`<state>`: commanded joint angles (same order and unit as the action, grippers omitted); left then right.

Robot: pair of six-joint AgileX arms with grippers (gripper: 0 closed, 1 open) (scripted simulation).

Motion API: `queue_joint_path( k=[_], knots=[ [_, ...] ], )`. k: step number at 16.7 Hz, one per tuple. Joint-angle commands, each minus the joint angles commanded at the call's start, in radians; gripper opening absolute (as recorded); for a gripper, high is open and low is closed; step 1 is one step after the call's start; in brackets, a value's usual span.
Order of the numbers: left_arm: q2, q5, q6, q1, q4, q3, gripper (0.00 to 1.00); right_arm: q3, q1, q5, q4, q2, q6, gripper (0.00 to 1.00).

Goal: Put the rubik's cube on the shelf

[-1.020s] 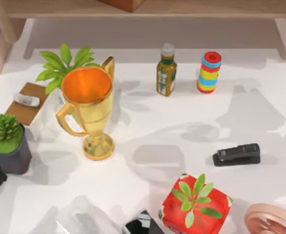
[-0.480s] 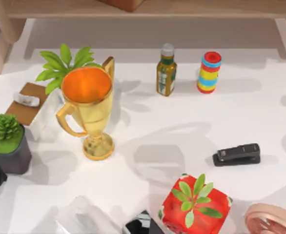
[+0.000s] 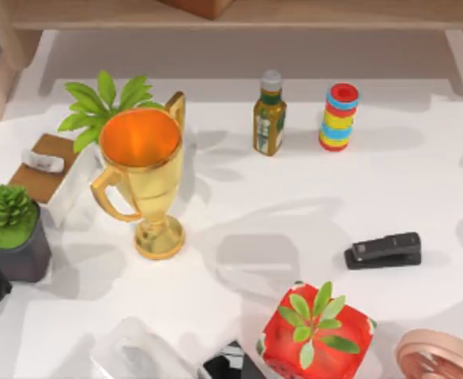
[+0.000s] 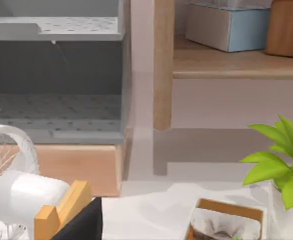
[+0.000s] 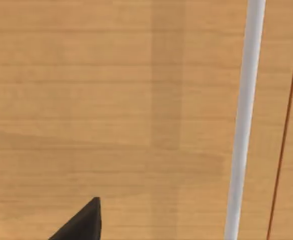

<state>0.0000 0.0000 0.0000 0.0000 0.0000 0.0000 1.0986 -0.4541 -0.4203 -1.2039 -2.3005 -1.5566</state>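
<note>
Nothing on the bench [image 3: 421, 181] has shifted; just shadows drifting at right. Nearest, red planter [image 3: 316, 332]; then stapler [image 3: 382, 249], gold trophy [image 3: 143, 178], bottle [image 3: 269, 114], and farthest, the shelf [image 3: 310, 14]. Gripper states: cannot tell. Rubik's cube: unseen.

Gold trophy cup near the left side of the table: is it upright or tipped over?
Upright. In the top view the trophy stands on its round base, its open orange-lined mouth facing up, both handles at its sides.
</note>
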Motion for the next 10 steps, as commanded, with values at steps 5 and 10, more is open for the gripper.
queue_joint_path(
  k=[5,10],
  knots=[
    [0.000,0.000,0.000,0.000,0.000,0.000,1.00,0.091,0.014,0.017,0.046,-0.042,-0.002,1.00],
    [0.000,0.000,0.000,0.000,0.000,0.000,1.00,0.116,0.018,0.022,0.060,-0.053,-0.002,1.00]
  ],
)
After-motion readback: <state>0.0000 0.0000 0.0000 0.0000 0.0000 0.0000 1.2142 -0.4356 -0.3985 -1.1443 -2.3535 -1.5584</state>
